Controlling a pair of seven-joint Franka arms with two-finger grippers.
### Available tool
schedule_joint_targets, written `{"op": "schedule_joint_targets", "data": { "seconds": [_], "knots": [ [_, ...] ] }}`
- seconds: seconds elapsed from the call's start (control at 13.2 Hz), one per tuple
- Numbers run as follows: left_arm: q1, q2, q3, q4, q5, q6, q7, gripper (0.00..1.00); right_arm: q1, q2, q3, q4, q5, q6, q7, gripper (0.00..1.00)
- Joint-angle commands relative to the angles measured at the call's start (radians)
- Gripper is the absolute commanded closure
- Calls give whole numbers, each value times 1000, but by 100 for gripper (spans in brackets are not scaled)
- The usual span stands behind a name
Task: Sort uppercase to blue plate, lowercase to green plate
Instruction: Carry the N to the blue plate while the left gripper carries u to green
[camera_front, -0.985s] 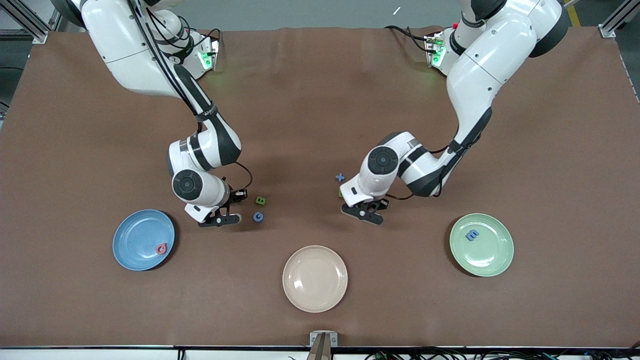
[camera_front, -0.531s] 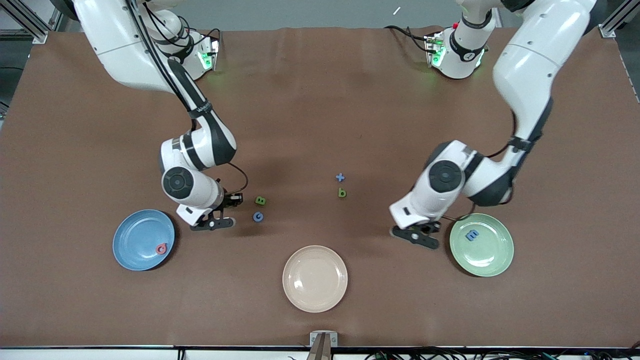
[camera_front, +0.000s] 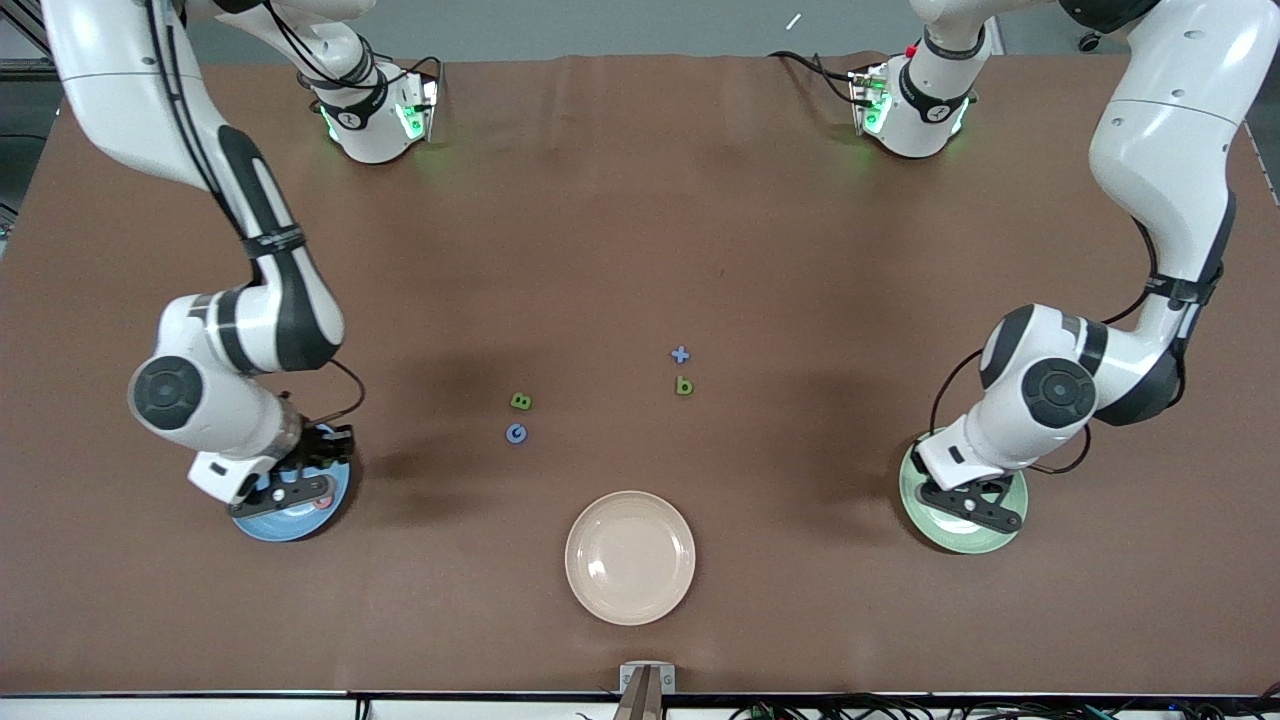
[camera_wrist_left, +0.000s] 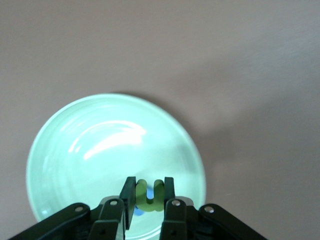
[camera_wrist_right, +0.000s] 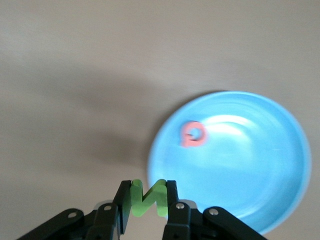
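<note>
**Two robot arms hold foam letters over their plates**

The left gripper (camera_wrist_left: 149, 196) hangs over the green plate (camera_front: 1008, 528) at the left arm's end of the table. Its fingers are clamped on a small green u-shaped letter (camera_wrist_left: 149, 192). A bit of blue shows on the plate under the fingers, too hidden to name.

The right gripper (camera_wrist_right: 148, 199) hangs over the edge of the blue plate (camera_front: 262, 527) at the right arm's end. Its fingers are pinched on a green letter N (camera_wrist_right: 148, 197). A pink-red letter Q (camera_wrist_right: 192, 134) lies on the blue plate.

Between the two arms, four letters lie on the brown table (camera_front: 640, 230). A green B (camera_front: 521, 401) sits just beside a blue G (camera_front: 516, 433), which is nearer the front camera. Toward the left arm, a blue cross (camera_front: 680, 354) sits close to a green b-like letter (camera_front: 684, 385). A cream plate (camera_front: 630, 557) rests nearest the front camera.
</note>
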Motion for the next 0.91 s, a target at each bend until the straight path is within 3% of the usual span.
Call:
{"op": "schedule_joint_targets", "data": {
  "seconds": [0.0,0.23,0.3,0.45,0.53,0.76,0.83],
  "knots": [
    [50,8,-7,-14,15,-7,17,82,-64,30,18,16,-13,2,-117,92],
    [53,40,-7,-16,15,-4,14,81,-126,91,18,68,-21,2,-203,89],
    [53,43,-7,-22,15,-4,14,81,-130,108,18,79,-21,2,-203,81],
    [53,43,-7,-34,15,-4,14,79,-139,131,18,100,-21,3,-203,39],
    [53,45,-7,-34,15,-1,14,79,-144,133,18,102,-22,3,-205,25],
    [50,52,-7,-33,15,5,14,75,-143,131,18,103,-16,3,-203,0],
    [50,55,-7,-33,15,10,14,70,-133,127,19,110,-9,0,-191,0]
  ]
}}
